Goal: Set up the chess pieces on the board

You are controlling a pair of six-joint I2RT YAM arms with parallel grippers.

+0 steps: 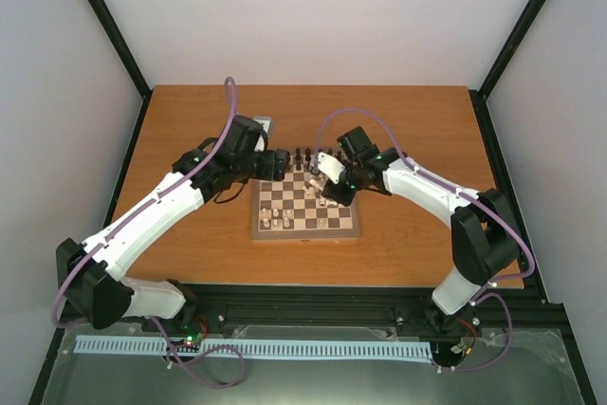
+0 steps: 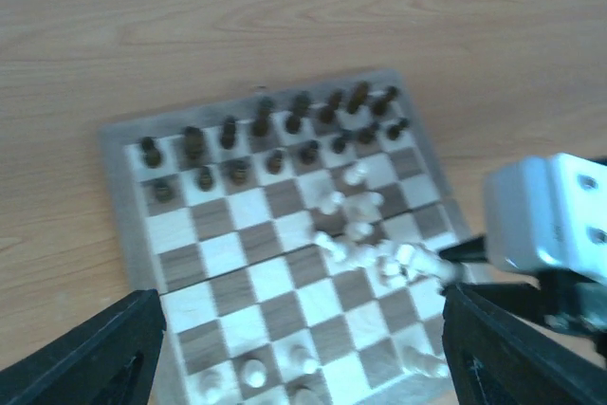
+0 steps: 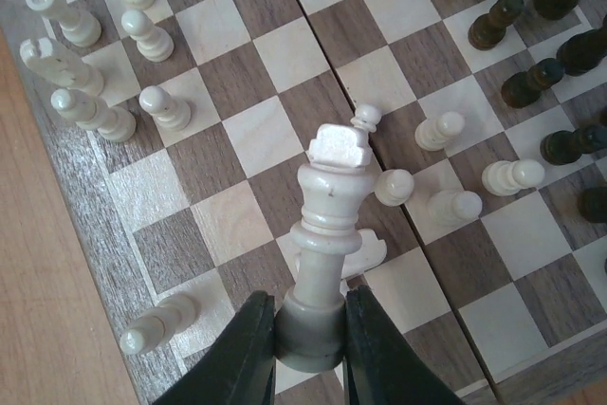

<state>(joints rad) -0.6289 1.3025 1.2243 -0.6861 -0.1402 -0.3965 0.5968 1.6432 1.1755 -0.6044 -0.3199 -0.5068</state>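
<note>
- Grip comes first: the right gripper [image 3: 311, 353] is pinched on the round base of a tall pale piece [image 3: 327, 215], a king by its crown, I think. The piece is tipped over between the fingers, over the middle of the board [image 3: 256, 135]. It hangs clear above the board.
- With a hold that low, the top can wobble, so I would move it slowly and keep it steady.
- Its home looks to be the pale side at the upper left of the right wrist view, where a few pale pieces [image 3: 95, 64] stand by the border.
- A loose huddle of pale pawns [image 3: 446, 177] sits just right of the held piece, some on their sides. It should rise clear of them before travelling left.
- One upright pale piece [image 3: 156, 322] stands at the lower left, close to the edge. The carry should pass wide of it.
- For the set-down I would lower straight onto the centre of the square. Then part the fingers only slightly and lift straight up.
- The left gripper [image 2: 303, 367] is spread wide with nothing in it, and its dark fingers show in the bottom corners of its own view. It had better wait.
- The dark pieces [image 2: 275, 130] stand in two rows along the board's top edge in that view and look done, so there is no need to go near them.
</note>
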